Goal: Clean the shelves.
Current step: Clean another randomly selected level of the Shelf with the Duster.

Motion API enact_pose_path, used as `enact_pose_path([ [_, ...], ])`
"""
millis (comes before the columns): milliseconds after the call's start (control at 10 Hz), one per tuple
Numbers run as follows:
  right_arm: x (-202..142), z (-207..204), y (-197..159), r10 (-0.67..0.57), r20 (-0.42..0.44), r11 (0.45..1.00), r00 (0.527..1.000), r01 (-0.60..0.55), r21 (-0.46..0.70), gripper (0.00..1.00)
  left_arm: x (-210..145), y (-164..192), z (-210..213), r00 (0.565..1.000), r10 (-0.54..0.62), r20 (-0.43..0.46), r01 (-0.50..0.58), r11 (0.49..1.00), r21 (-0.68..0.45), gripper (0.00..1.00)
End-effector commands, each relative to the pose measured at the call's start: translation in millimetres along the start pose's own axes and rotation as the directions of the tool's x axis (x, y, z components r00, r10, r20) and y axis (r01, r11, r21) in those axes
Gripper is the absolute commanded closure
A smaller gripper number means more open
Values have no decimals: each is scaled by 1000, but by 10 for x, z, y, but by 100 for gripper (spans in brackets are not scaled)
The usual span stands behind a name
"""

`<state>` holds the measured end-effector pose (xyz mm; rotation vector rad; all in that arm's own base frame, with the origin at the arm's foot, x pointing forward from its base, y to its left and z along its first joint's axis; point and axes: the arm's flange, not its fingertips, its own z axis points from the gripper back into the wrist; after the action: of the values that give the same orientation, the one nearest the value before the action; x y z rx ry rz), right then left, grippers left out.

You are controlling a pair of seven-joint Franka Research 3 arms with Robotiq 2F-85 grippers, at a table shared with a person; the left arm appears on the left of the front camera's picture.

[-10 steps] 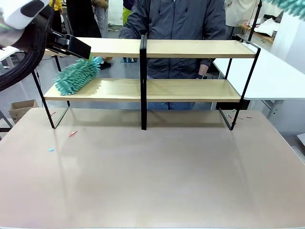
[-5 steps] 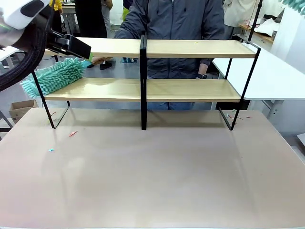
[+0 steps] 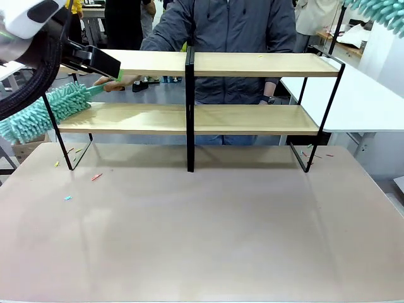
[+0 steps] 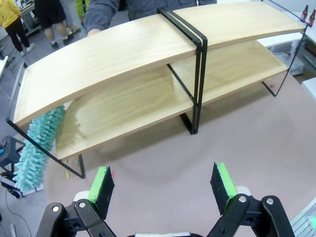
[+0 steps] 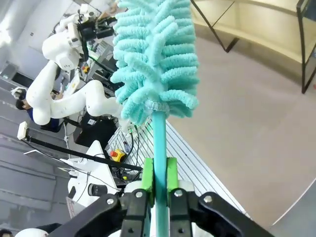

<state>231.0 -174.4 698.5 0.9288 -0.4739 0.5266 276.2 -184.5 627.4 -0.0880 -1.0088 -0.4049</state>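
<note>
The person's hand [image 3: 117, 81] holds a teal duster [image 3: 44, 112] whose head hangs past the left end of the shelves [image 3: 252, 118], off the lower board. Scraps [image 3: 96, 177] lie on the table [image 3: 208, 240] below that hand, so some sweeping looks done. The right gripper [image 5: 159, 180] pinches a 2nd duster [image 5: 155, 54], raised well clear of the shelves. The left gripper [image 4: 162, 182] hangs spread and empty, facing them. The robot's own wiping looks not yet begun.

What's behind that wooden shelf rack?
A person in a grey jacket, one hand holding a teal duster. The shelves cover parts of their body.
</note>
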Motion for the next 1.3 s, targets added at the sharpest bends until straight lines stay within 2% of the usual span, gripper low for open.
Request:
enact_pose_path([
  [0, 362, -327, -5, 20, 8, 998, 1000, -19, -67, 88, 1, 11, 7, 1000, -1, 6, 1, 1000, 9, 0],
  [200, 960, -890, 260, 107, -5, 962, 994, -104, -253, 88, 1, 11, 7, 1000, -1, 6, 1, 1000, 9, 0],
  [300, 1289, -1188, 389, 106, -26, 942, 994, -109, -316, 88, 1, 11, 7, 1000, -1, 6, 1, 1000, 9, 0],
  [400, 1579, -1565, 414, 88, -68, 886, 994, -109, -452, 88, 1, 11, 7, 1000, -1, 6, 1, 1000, 9, 0],
  [500, 1673, -1868, 380, 95, -114, 838, 989, -141, -528, 88, 1, 11, 7, 1000, -1, 6, 1, 1000, 9, 0],
  [600, 1537, -1808, 384, 120, -204, 867, 972, -203, -456, 88, 1, 11, 7, 1000, -1, 6, 1, 1000, 9, 0],
  [700, 1632, -1727, 543, 169, -77, 889, 983, -185, -419, 88, 1, 11, 7, 1000, -1, 6, 1, 1000, 9, 0],
  [800, 1632, -1727, 543, 169, -77, 889, 983, -185, -419, 88, 1, 11, 7, 1000, -1, 6, 1, 1000, 9, 0],
  [900, 1705, -2003, 519, 169, -153, 861, 974, -221, -458, 88, 1, 11, 7, 1000, -1, 6, 1, 1000, 9, 0],
  [1000, 1658, -2130, 529, 32, -147, 826, 989, -109, -553, 88, 1, 11, 7, 1000, -1, 6, 1, 1000, 9, 0],
  [1200, 2061, -2332, 539, -114, -60, 767, 992, 49, -640, 88, 1, 11, 7, 1000, -1, 6, 1, 1000, 9, 0],
])
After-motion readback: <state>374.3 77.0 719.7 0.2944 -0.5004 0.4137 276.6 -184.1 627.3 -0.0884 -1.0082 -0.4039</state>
